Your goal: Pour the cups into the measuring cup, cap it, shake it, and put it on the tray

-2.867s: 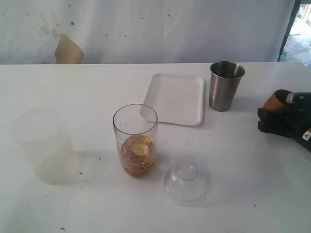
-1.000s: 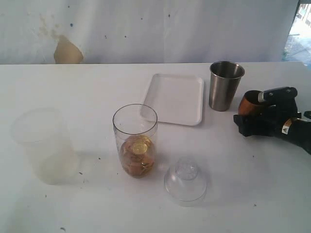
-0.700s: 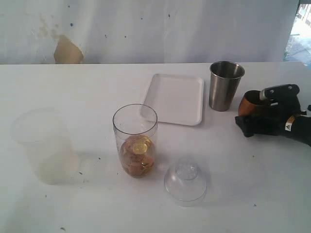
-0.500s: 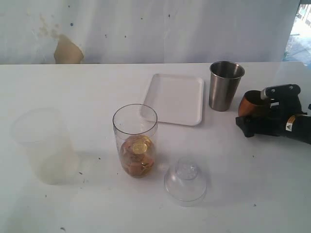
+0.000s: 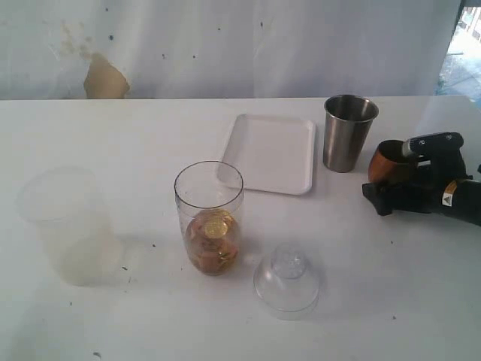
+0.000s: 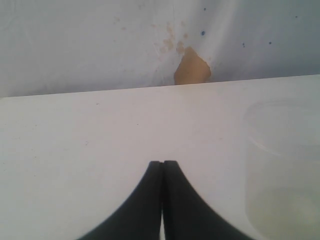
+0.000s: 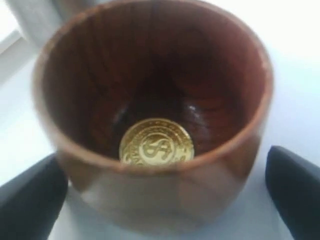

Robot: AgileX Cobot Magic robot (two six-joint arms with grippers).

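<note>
**Entry: worktop, right arm at the wooden cup**

**Hazards**
- The wooden cup [image 5: 387, 162] stands near the steel tumbler [image 5: 349, 132]. A slanted pull-back or a swing toward the tumbler could catch the cup's rounded wall on a finger and tip it or push it into the tumbler.
- One gold coin [image 7: 156, 141] lies flat on the cup's floor. If the cup counts as emptied, that coin is left out of the mix. If the cup tips, the coin may roll across the worktop [image 5: 150, 135].
- If the claw closes again off-centre, the curved wall may well slip out sideways.
- The measuring cup [image 5: 210, 218] is uncapped with coins piled in its lower part. A knock from a passing arm would spill them.

**Right claw** [image 5: 387, 171]
- It is spread, with one finger on each side of the wooden cup. The wrist view shows bare worktop between the cup wall and one finger [image 7: 295, 195]. Contact at the other finger cannot be told. The cup looks to rest on the worktop, upright, between the fingers and not pinched.

**Left claw** [image 6: 162, 172]
- Its fingers are pressed together on nothing. It is over bare worktop, near the frosted cup [image 6: 282, 165].

**Placement, relative to the tray** [image 5: 270, 153]
- Steel tumbler: just beside its right edge, upright.
- Wooden cup: beyond the tumbler, on the side away from the tray.
- Measuring cup: off its near left corner, upright.
- Cap [image 5: 287, 280]: on the near side, apart from the tray, wide mouth down.
- Frosted cup: well apart, to the left.
- The tray itself carries nothing.
</note>
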